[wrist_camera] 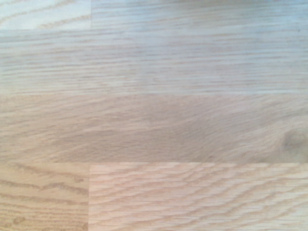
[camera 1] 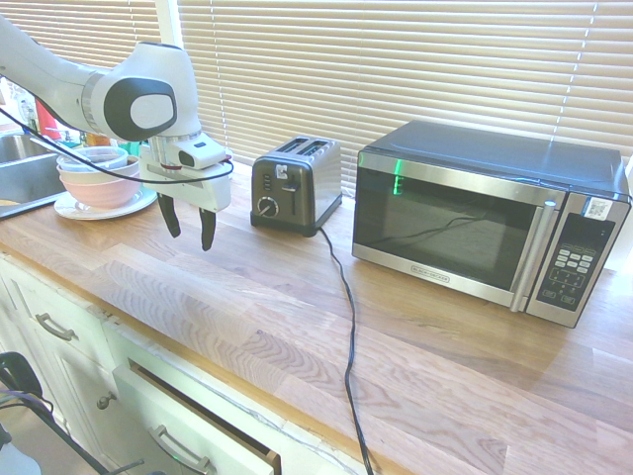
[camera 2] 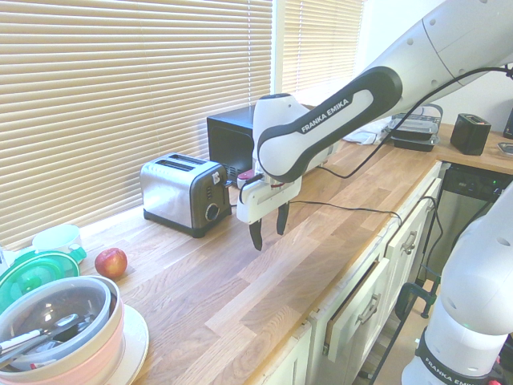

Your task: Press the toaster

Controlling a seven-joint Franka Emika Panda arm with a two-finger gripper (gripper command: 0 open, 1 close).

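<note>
Beside the toaster (camera 1: 295,182), above the counter (camera 1: 425,346), the end effector (camera 1: 188,220) hangs released.

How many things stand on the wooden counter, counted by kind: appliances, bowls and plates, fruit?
Appliances: at least 3, the toaster, the microwave and another black toaster at the far end.
Bowls and plates: 4, a pink bowl with a clear bowl inside it, a white plate, a green bowl.
Fruit: 1, an apple.
Total: at least 8.

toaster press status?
Nothing done yet: the toaster is untouched. In hand: the open, empty pincer hangs over bare counter, short of the toaster's black front. Left: reach the lever and push it down.
</note>
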